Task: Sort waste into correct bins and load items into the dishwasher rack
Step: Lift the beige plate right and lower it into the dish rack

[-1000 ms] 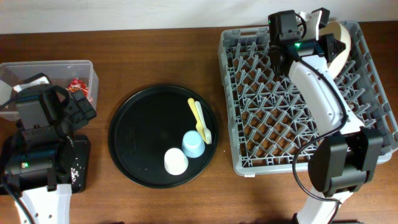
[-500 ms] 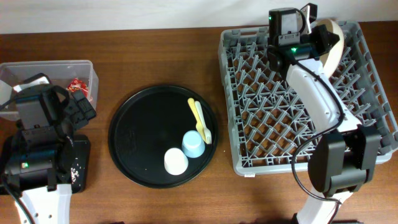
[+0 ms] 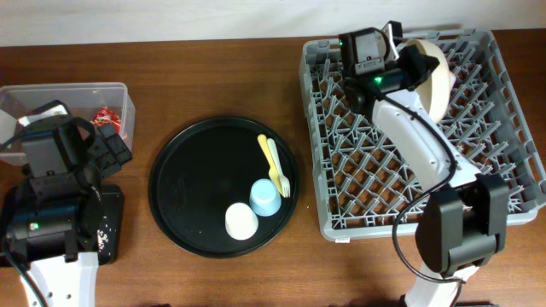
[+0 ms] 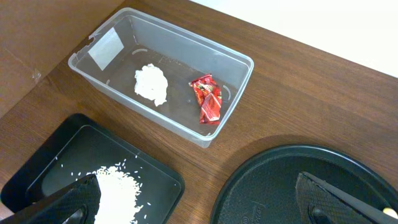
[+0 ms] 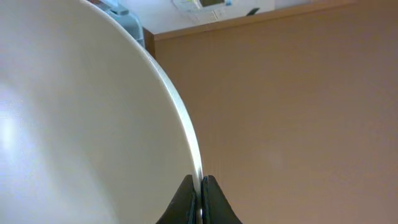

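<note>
Up over the rack's (image 3: pixel 375 188) far edge the plate (image 3: pixel 433 78) stands on edge, with open pegs across the rest; the right claw (image 5: pixel 200 198) pinches its rim, fingers nearly touching.

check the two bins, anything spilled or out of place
Only minor: loose grains lie scattered beside the rice heap, but all inside the black tray. The tissue and red wrapper sit in the clear tub. No spill shows outside them.
</note>
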Motion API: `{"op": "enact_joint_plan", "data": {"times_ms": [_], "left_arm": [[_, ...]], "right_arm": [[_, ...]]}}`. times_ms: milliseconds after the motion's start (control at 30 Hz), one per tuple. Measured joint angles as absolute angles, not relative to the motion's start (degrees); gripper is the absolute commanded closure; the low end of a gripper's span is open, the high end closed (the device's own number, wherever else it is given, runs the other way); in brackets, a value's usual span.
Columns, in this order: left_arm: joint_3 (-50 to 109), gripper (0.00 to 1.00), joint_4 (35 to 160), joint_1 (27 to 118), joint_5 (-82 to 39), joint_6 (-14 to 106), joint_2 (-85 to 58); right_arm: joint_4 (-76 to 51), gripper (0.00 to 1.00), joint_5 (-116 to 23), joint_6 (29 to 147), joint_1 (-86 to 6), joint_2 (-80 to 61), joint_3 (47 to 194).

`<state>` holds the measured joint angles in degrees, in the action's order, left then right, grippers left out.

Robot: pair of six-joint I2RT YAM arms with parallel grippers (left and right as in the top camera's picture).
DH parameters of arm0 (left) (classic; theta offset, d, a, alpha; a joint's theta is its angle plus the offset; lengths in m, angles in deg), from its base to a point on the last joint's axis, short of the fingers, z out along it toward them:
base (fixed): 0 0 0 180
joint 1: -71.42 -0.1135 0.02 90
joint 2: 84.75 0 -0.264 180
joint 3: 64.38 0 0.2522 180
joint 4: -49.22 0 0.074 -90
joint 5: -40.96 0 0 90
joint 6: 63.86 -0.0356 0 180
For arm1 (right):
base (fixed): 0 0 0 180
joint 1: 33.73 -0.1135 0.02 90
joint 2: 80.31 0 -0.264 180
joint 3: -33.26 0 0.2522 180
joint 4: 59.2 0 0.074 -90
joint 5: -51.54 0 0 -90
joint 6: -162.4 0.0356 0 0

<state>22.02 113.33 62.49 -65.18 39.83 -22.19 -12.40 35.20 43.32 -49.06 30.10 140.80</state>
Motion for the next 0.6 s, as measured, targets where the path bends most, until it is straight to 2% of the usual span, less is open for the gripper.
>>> {"op": "enact_joint_plan", "data": {"times_ms": [67, 200, 267, 300, 333, 367, 433, 500, 600], "left_arm": [[22.0, 0.00, 113.3, 62.5, -65.2, 39.8, -22.2], [22.0, 0.01, 113.3, 62.5, -65.2, 39.8, -22.2], [22.0, 0.00, 113.3, 62.5, -65.2, 39.8, -22.2], [22.0, 0.01, 113.3, 62.5, -65.2, 39.8, -22.2], [22.0, 0.01, 113.3, 62.5, -65.2, 39.8, -22.2], [22.0, 0.01, 113.3, 62.5, -65.2, 39.8, -22.2], [22.0, 0.01, 113.3, 62.5, -65.2, 39.8, -22.2], [22.0, 0.00, 113.3, 62.5, -65.2, 39.8, -22.2], [22.0, 0.01, 113.3, 62.5, -65.2, 39.8, -22.2]], "right_arm": [[-12.8, 0.94, 35.1, 43.5, -50.9, 30.1, 140.3], [-12.8, 0.74, 33.2, 43.7, -55.6, 30.2, 139.7], [-12.8, 0.58, 31.6, 43.8, -58.7, 30.3, 139.7], [-12.8, 0.43, 30.9, 43.8, -60.0, 30.3, 139.7], [-12.8, 0.22, 30.7, 44.2, -60.7, 30.3, 139.6], [-12.8, 0.14, 30.5, 44.3, -61.2, 30.3, 139.6], [-12.7, 0.09, 30.2, 45.2, -61.9, 30.3, 139.5], [-12.7, 0.09, 30.0, 46.2, -62.4, 30.3, 139.5], [-10.3, 0.01, 28.4, 50.0, -64.0, 30.2, 139.4]]}}
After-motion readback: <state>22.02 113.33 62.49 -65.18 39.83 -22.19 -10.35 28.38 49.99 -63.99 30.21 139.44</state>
